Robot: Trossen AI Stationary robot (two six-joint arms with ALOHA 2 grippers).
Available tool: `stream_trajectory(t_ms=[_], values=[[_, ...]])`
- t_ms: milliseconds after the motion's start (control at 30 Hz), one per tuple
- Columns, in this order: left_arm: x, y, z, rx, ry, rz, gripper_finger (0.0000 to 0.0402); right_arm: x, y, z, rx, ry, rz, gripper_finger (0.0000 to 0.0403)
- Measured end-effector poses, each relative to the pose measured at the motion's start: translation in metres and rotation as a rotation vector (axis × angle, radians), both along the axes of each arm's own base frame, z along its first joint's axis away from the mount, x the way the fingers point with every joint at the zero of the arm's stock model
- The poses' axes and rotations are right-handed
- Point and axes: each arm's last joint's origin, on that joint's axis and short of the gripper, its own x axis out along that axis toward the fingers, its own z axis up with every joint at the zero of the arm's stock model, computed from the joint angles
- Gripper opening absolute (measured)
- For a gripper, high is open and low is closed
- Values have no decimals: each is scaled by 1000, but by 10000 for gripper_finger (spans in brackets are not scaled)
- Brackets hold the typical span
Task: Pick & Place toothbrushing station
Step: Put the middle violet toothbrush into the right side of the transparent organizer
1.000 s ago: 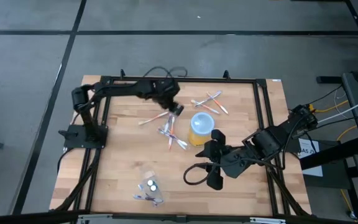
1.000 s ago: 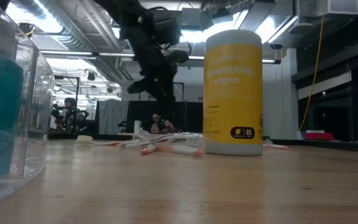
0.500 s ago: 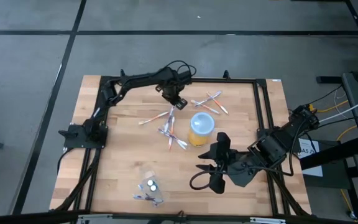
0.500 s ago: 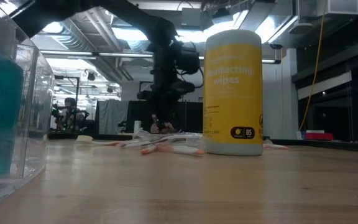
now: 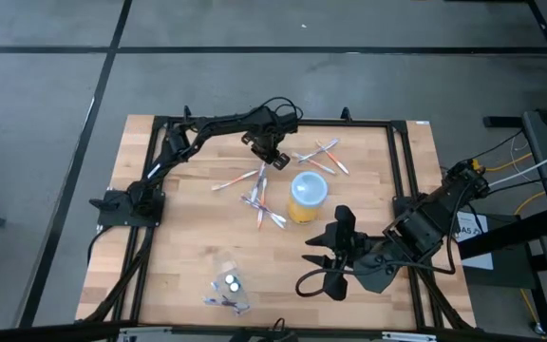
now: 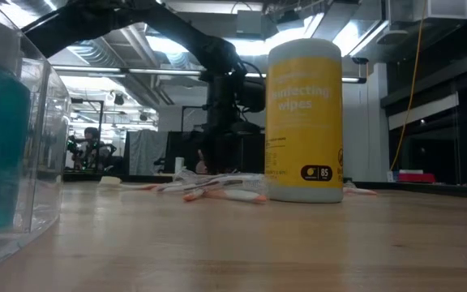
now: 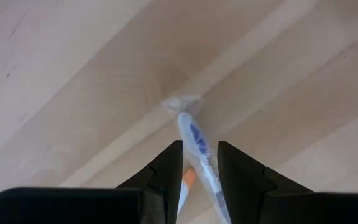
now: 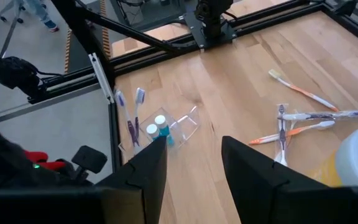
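Note:
Several thin toothbrushes lie flat on the wooden table in two loose heaps [image 5: 259, 198] [image 5: 319, 157]. Beside them stands a yellow wipes canister [image 5: 308, 195] with a pale-blue lid. My left gripper [image 5: 273, 162] points straight down over the far end of the nearer heap. It is open, its fingers [image 7: 166, 165] on either side of a clear-wrapped toothbrush [image 7: 193, 132], and no touch shows. My right gripper [image 5: 335, 255] hangs open and raised near the table's front right, with nothing between its fingers. A clear box [image 5: 228, 285] lies near the front edge and holds small teal tubes [image 8: 161, 128].
A black frame [image 5: 397, 171] rims the table. The canister stands just to the right of the left gripper. Loose toothbrushes [image 8: 303, 115] lie between the two arms. The clear box fills the low view's left edge [image 6: 6, 138]. Bare wood shows at the front left [image 5: 160, 256].
My left arm has stretched out toward the table's far side. Its gripper has tipped from a slant to pointing straight down and has sunk toward the toothbrushes. My right gripper has drifted a little toward the near edge.

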Motion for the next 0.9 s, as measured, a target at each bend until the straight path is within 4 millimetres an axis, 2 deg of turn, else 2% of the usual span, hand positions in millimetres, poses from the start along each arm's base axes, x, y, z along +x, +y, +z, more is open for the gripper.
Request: stream_trajectory(t_ms=[700, 900], values=[[-3, 16, -4, -24, -54, 54, 97, -6, 8, 0, -2, 0, 31, 155], [-2, 16, -27, -85, -2, 58, 97, -6, 8, 0, 1, 0, 32, 155]])
